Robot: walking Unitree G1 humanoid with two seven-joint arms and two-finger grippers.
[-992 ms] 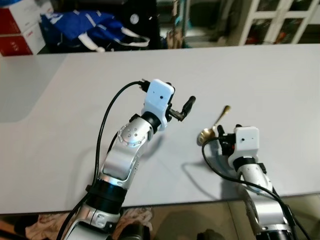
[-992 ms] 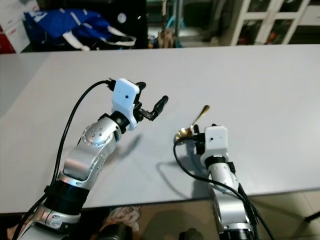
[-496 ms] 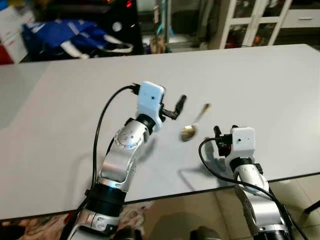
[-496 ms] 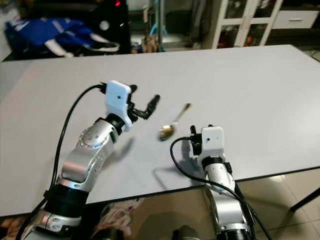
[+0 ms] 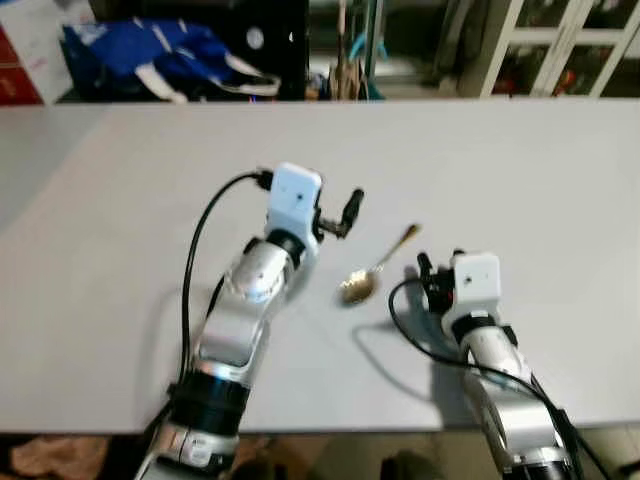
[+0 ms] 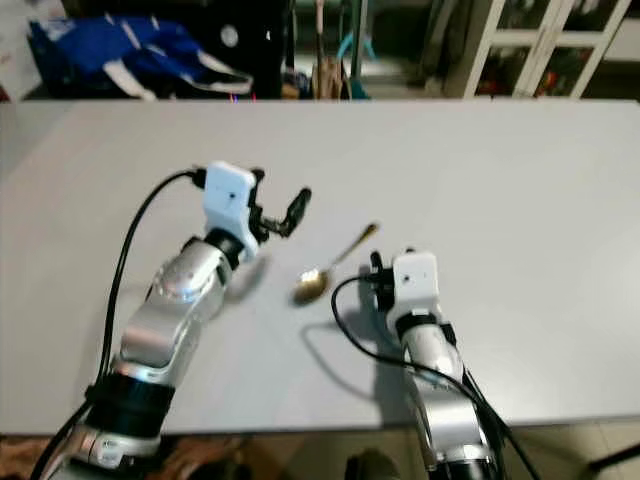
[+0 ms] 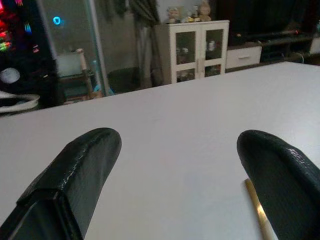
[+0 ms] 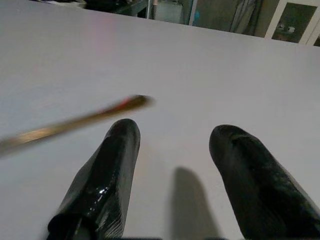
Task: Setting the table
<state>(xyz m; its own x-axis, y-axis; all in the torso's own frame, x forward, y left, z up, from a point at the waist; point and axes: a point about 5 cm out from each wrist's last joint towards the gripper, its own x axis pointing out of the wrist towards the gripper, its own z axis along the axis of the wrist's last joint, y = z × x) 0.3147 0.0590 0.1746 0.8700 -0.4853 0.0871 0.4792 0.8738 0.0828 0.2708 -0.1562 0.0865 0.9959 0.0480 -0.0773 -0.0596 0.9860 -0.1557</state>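
Observation:
A gold spoon [image 5: 372, 272] lies flat on the white table [image 5: 120, 200], its bowl toward me and its handle pointing away to the right. My left gripper [image 5: 347, 211] hovers just left of and above the spoon, open and holding nothing; in the left wrist view the spoon handle [image 7: 257, 212] lies beside one finger [image 7: 280, 172]. My right gripper [image 5: 428, 279] hovers low over the table just right of the spoon, open. In the right wrist view the spoon handle [image 8: 75, 123] lies outside the fingers [image 8: 107, 167], with nothing between them.
Behind the table's far edge are a blue bag [image 5: 150, 52] at the left and a white glass-door cabinet [image 5: 560, 45] at the right. The table's near edge [image 5: 330, 432] crosses both arms low in the view.
The camera has swung about. My right gripper has drawn back to the right, away from the spoon's bowl. The spoon stays lying on the table.

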